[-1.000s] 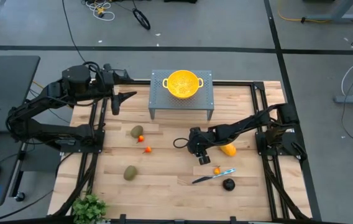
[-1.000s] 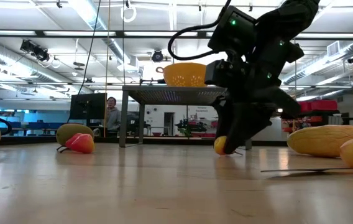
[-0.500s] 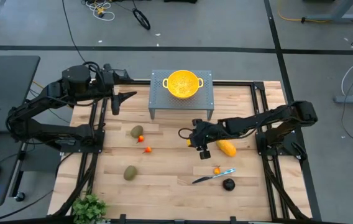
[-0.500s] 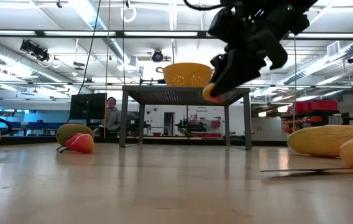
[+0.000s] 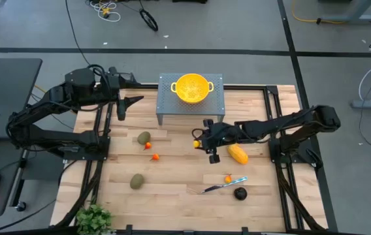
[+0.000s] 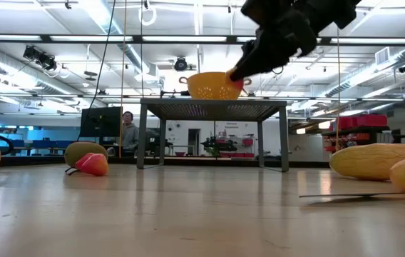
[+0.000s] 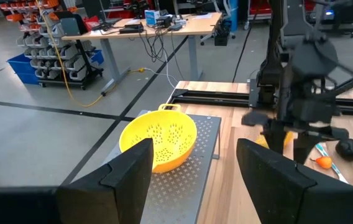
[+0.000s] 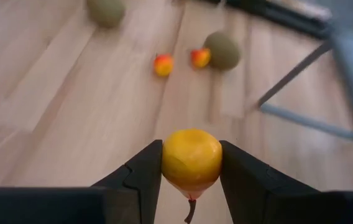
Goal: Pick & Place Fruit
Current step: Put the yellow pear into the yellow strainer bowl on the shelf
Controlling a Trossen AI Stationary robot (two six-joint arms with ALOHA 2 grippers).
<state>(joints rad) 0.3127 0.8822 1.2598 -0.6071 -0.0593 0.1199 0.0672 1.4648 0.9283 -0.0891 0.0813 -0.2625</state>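
My right gripper (image 5: 199, 138) is above the table's middle, near the grey stand (image 5: 190, 109), shut on a small round yellow-orange fruit (image 8: 191, 155) with a stem. Two olive-brown ovals (image 5: 144, 138) (image 5: 136, 181) and two tiny orange-red pieces (image 5: 148, 145) (image 5: 155, 156) lie on the left of the table. A yellow-orange oblong (image 5: 238, 155), a tiny orange piece (image 5: 228, 178) and a dark round fruit (image 5: 240, 193) lie on the right. The yellow bowl (image 5: 193, 88) sits on the stand. My left gripper (image 7: 192, 180) waits open at the far left. My right gripper pinches the small round fruit by its two opposite sides (image 8: 168, 159), one finger on each. The fingers (image 6: 259, 57) slant down from the table's right. The fruit (image 6: 239, 81) is lifted clear of the table, at about the height of the stand's top, stem hanging down.
A knife with a pale blue handle (image 5: 221, 185) lies near the tiny orange piece and the dark fruit. The stand's legs (image 6: 284, 135) rise from the far middle of the table. A potted plant (image 5: 94, 219) sits at the near left corner. A person (image 6: 126, 128) sits far behind.
My right gripper, shut on the small round fruit that stood on the table, has risen with it and moved toward the far edge and the stand. The fruit is now lifted clear, up at the level of the stand's top.
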